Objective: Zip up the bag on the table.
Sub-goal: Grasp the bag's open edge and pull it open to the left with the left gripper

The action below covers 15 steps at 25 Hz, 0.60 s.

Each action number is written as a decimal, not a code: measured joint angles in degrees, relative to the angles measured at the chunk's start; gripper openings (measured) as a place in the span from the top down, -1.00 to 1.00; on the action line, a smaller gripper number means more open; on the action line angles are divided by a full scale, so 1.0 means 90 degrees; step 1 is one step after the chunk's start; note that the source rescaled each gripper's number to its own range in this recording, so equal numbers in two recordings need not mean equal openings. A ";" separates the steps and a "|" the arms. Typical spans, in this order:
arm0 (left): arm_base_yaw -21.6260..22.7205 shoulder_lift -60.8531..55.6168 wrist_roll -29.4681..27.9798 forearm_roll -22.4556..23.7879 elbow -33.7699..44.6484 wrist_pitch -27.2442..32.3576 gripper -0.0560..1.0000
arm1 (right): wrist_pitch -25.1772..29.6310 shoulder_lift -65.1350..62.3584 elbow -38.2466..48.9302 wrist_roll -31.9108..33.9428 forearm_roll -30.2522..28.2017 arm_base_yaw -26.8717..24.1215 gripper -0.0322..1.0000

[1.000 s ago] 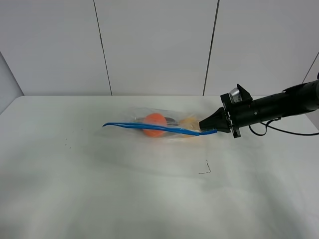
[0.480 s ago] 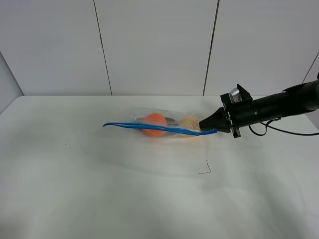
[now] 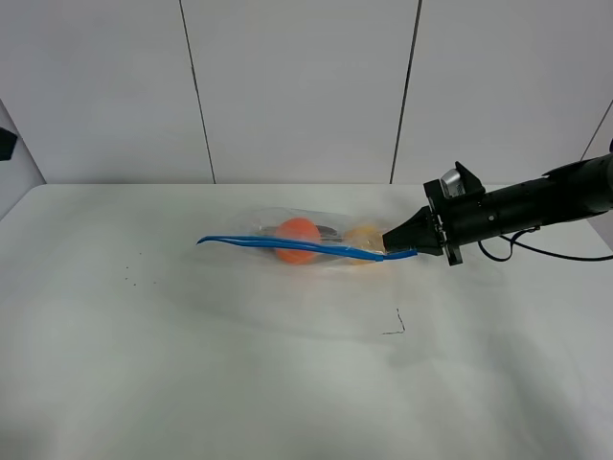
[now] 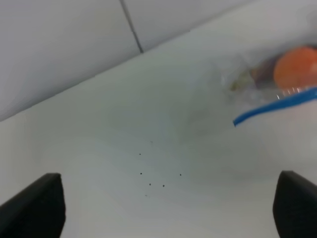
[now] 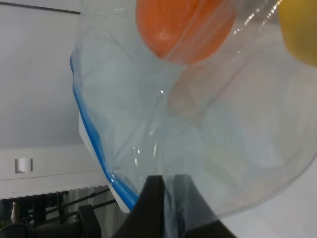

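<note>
Two end effectors share the job here, each placed for a different part of it. The right end effector (image 3: 402, 242) is clamped fully closed on the end of the bag (image 3: 321, 220) nearest its own side, pinching the plastic right at the blue zip strip (image 3: 278, 243). That grip most likely serves as an anchor: it stretches the strip into a line and stops the bag sliding when something runs along the seal. The bag lies on the white worktop (image 3: 239, 374), toward the far middle, with an orange round item (image 3: 299, 233) and a yellowish one (image 3: 362, 236) showing through the film. The strip's free end curls out away from the held end. The left end effector (image 4: 163, 210) hangs over bare worktop near that free end, its fingers spread wide with nothing between them, seemingly ready to come in and press the strip closed. Whether any of the seal is already closed cannot be told.
</note>
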 joint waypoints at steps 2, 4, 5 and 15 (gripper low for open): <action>-0.0476 0.0171 -0.0215 0.0682 -0.0016 -0.0015 -0.87 | 0.0000 0.0000 0.0000 0.0000 0.0000 0.0000 0.94; -0.0998 0.0328 -0.0703 0.1496 -0.0016 -0.0015 -0.87 | 0.0000 0.0000 0.0000 0.0000 0.0000 0.0000 0.94; -0.1332 0.0386 -0.0948 0.1963 -0.0016 -0.0015 -0.87 | 0.0000 0.0000 0.0000 0.0000 0.0000 0.0000 0.94; -0.5679 0.1817 -0.4474 0.6868 0.0463 0.0919 -0.87 | 0.0000 0.0000 0.0000 0.0007 0.0000 0.0000 0.94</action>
